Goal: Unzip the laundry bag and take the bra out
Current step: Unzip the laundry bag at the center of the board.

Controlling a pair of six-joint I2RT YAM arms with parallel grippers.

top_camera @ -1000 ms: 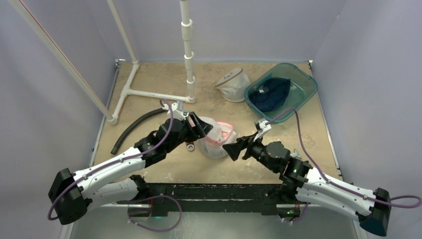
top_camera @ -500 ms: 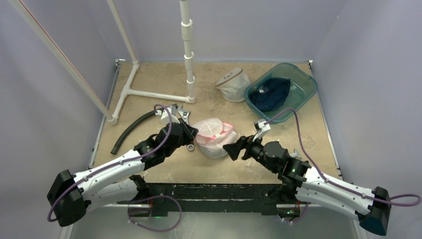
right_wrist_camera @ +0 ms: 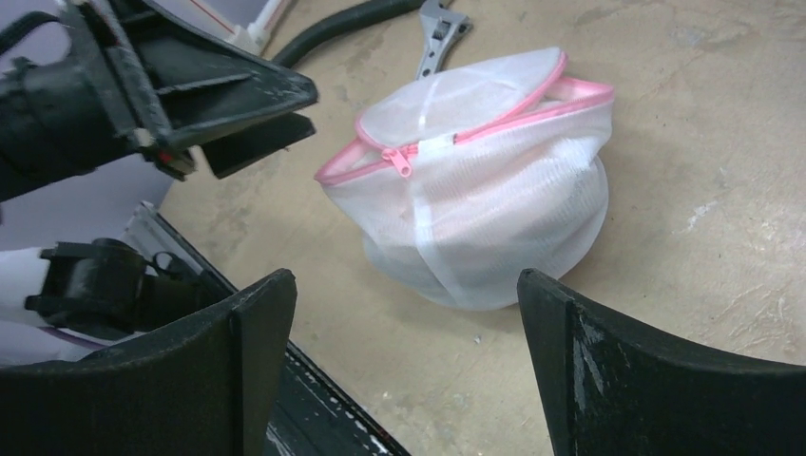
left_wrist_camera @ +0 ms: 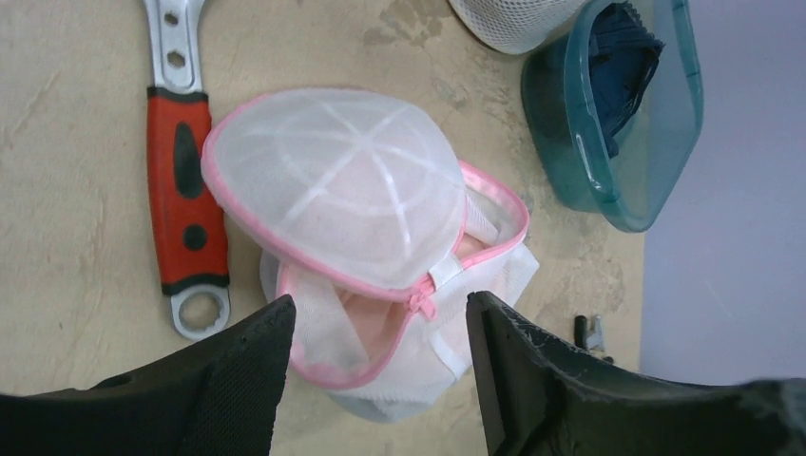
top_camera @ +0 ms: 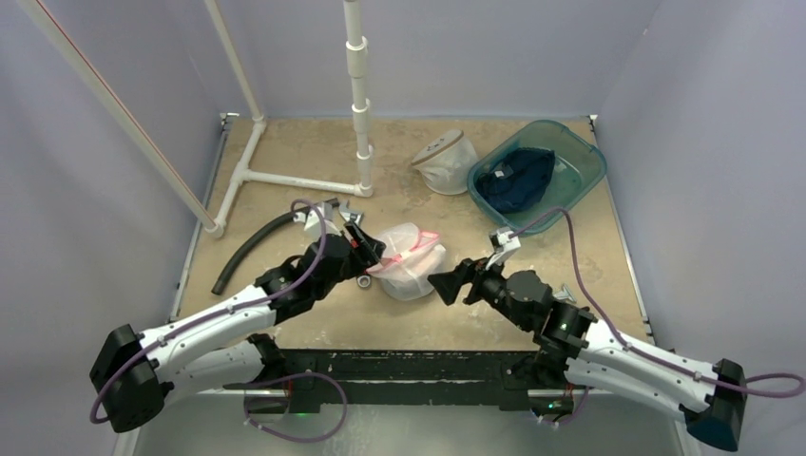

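The white mesh laundry bag (top_camera: pixel 411 266) with pink zipper trim lies mid-table. Its zipper is partly open, with the domed top flap (left_wrist_camera: pixel 337 180) lifted. The pink pull (left_wrist_camera: pixel 421 302) hangs at the front and also shows in the right wrist view (right_wrist_camera: pixel 399 162). Peach fabric of the bra (left_wrist_camera: pixel 366 318) shows through the gap. My left gripper (top_camera: pixel 369 252) is open and empty at the bag's left side, its jaws either side of the pull (left_wrist_camera: pixel 378 304). My right gripper (top_camera: pixel 443 283) is open and empty, just right of the bag (right_wrist_camera: pixel 404 280).
A red-handled wrench (left_wrist_camera: pixel 185 190) lies against the bag's left side. A black hose (top_camera: pixel 252 245) and a white pipe frame (top_camera: pixel 285 179) are at the left. A second mesh bag (top_camera: pixel 445 163) and a teal basin (top_camera: pixel 591 161) holding dark blue cloth are at the back right.
My left gripper has come down a little at the bag's left side. The bag's top flap has shifted and sits lower. My right gripper has barely moved.
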